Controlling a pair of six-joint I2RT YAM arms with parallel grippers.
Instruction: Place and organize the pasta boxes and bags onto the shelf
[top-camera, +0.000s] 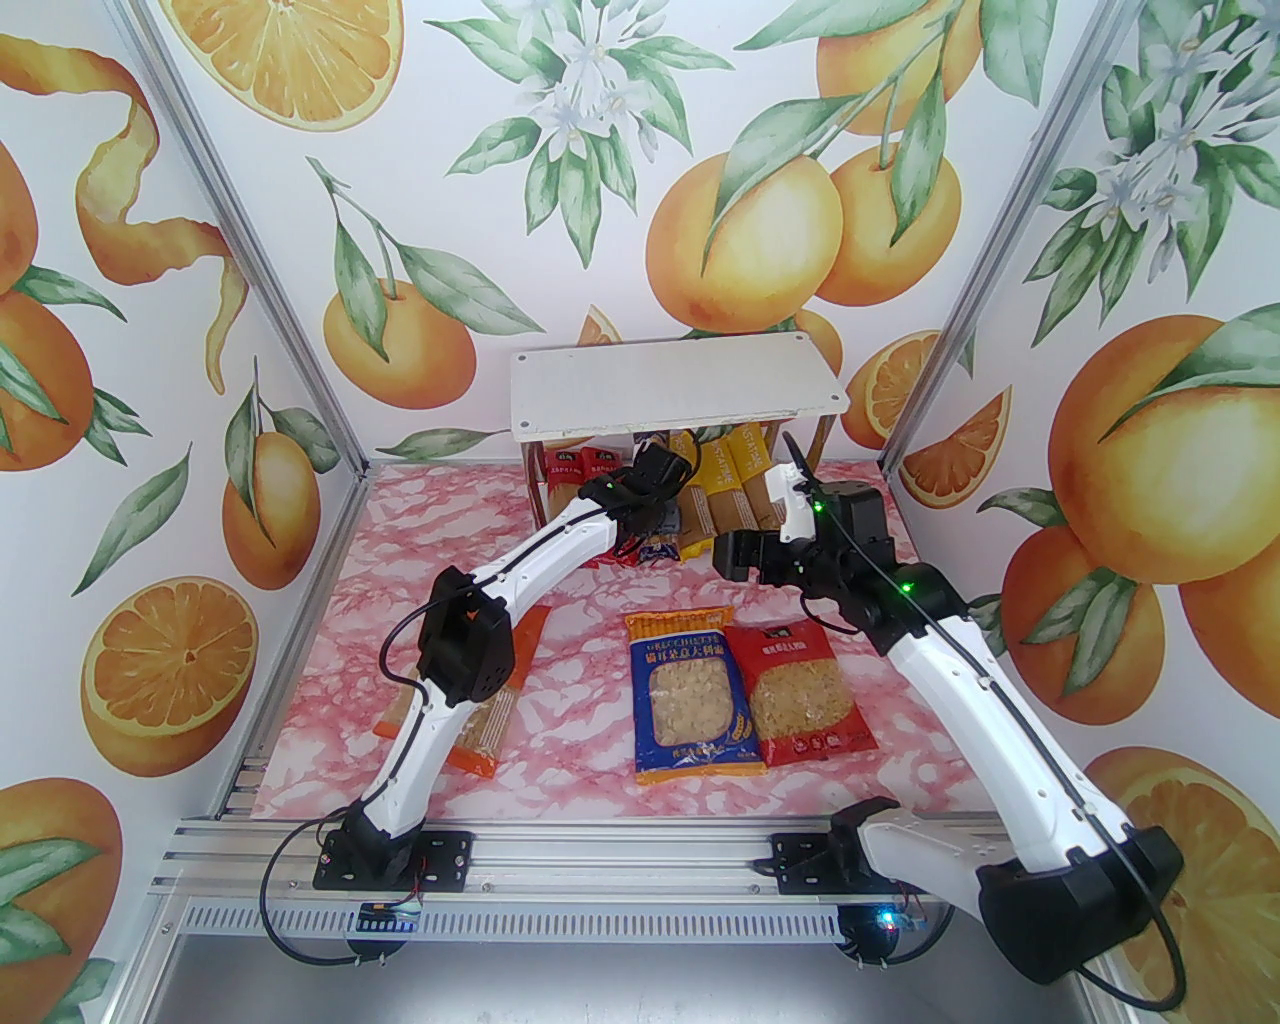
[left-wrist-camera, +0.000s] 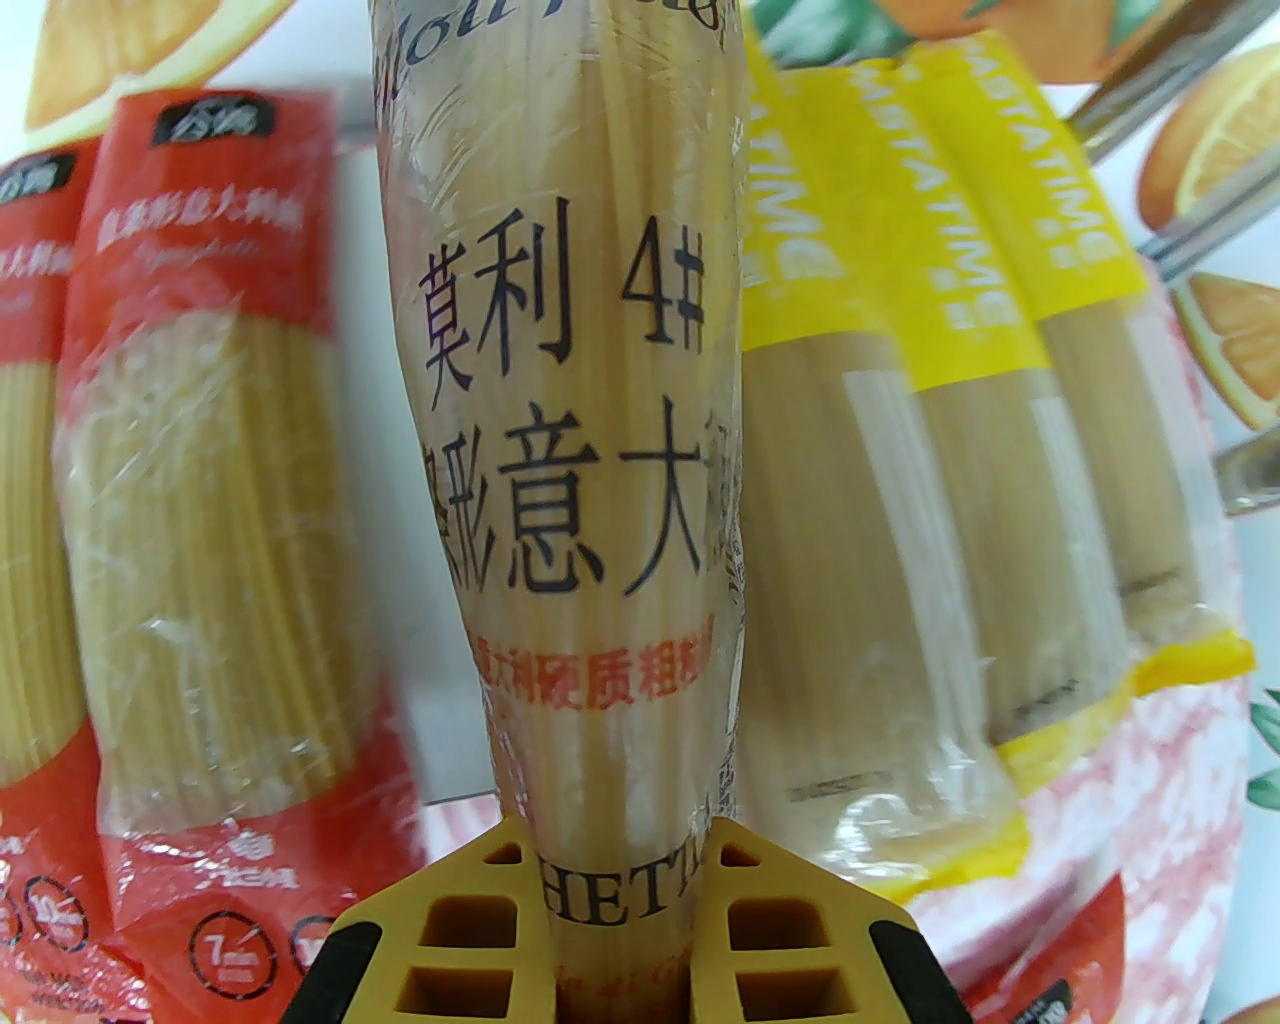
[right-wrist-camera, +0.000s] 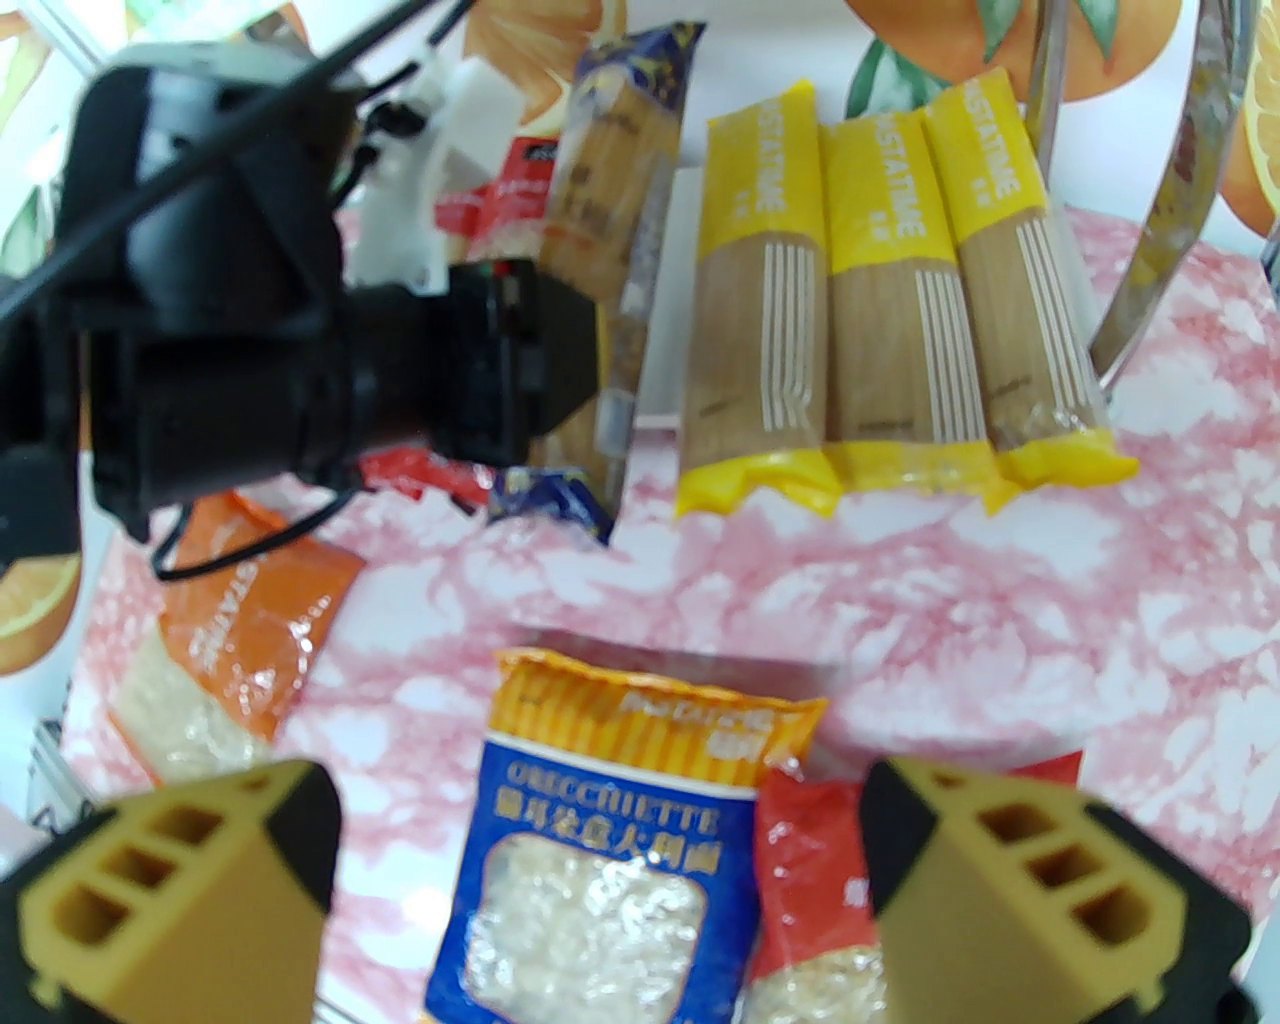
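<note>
The shelf (top-camera: 670, 385) stands at the back; two red spaghetti packs (left-wrist-camera: 200, 560) and three yellow packs (left-wrist-camera: 950, 400) lie side by side under its top board. My left gripper (left-wrist-camera: 615, 850) is shut on the near end of a dark blue spaghetti pack (left-wrist-camera: 590, 500), which points into the gap between the red and yellow packs. The right gripper (right-wrist-camera: 600, 830) hangs open above the blue bag (right-wrist-camera: 600, 880), with the red bag (right-wrist-camera: 810, 880) beside it. In the top view the left gripper (top-camera: 660, 510) is at the shelf front, the right gripper (top-camera: 735, 560) just right of it.
An orange bag (top-camera: 500, 700) lies on the pink marble table under the left arm's elbow. The blue bag (top-camera: 690, 700) and red bag (top-camera: 805, 690) lie flat at centre. Chrome shelf legs (right-wrist-camera: 1170, 200) stand right of the yellow packs. Patterned walls close in three sides.
</note>
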